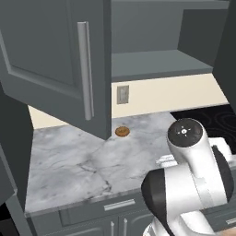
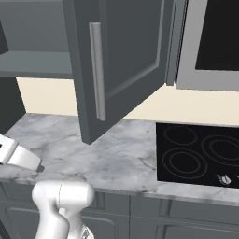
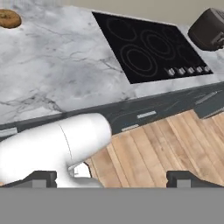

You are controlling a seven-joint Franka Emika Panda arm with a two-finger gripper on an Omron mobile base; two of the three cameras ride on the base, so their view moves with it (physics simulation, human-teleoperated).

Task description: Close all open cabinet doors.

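Above the marble counter [image 1: 69, 161], at ten o'clock in the left base view, a cabinet door [image 1: 50, 55] hangs swung out with its shelf [image 1: 156, 62] exposed, so closing looks unstarted, while the gripper [image 3: 111, 177] holds nothing, fingers spread wide.

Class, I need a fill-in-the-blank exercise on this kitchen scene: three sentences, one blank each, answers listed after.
1. The upper cabinet door with the silver bar handle stands ____.
2. The small round brown item lies on the ____ counter.
3. The black cooktop shows ____ ring burners.

Missing words: open; marble; five
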